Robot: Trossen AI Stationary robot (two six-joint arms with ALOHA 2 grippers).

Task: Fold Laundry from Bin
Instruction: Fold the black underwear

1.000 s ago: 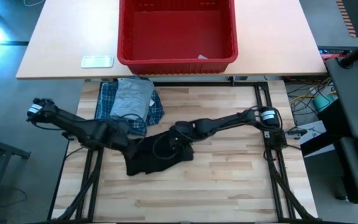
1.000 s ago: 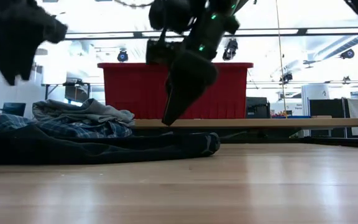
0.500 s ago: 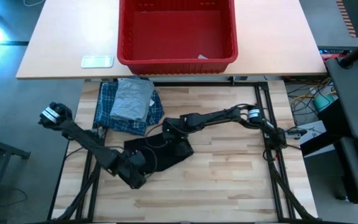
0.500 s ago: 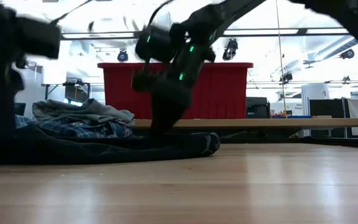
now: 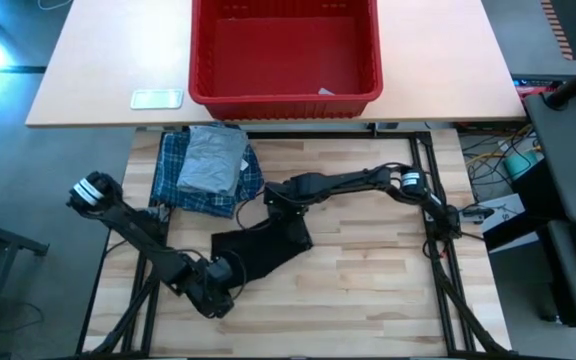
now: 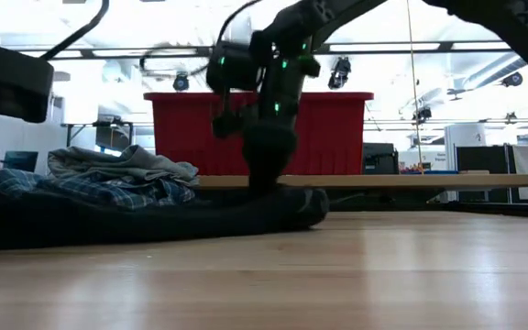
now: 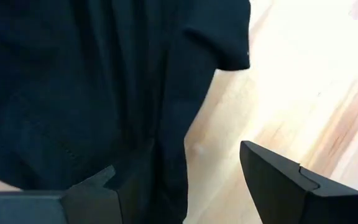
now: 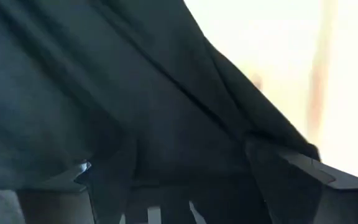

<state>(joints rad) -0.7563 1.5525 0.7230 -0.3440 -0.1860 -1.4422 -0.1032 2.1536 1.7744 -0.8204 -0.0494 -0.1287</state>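
Nearest the front edge of the wooden table (image 5: 368, 300), the left gripper (image 5: 218, 290) has swung down from beside the folded pile and now sits low at the near-left corner of the black garment (image 5: 258, 248); its wrist view shows the fingers (image 7: 284, 180) spread, one at the cloth's hem and one over bare wood, with fabric between them but not yet pinched, and they are narrowing. Just beyond, the right gripper (image 5: 276, 200) has shifted from the garment's middle to its far edge and presses down there, jaws apart with dark cloth lying between them; no clamp is visible. The garment itself looks pulled flatter and narrower than a second ago, so the pair seem to be setting up corner grabs for the next fold. Farther back, the plaid shirt (image 5: 173, 170) with the grey T-shirt (image 5: 213, 160) stacked on it stays untouched at the table's far-left. Beyond that, on the other tabletop, the red bin (image 5: 368, 90) holds no clothes, only a small scrap near its front wall, so this black piece looks like the last one.
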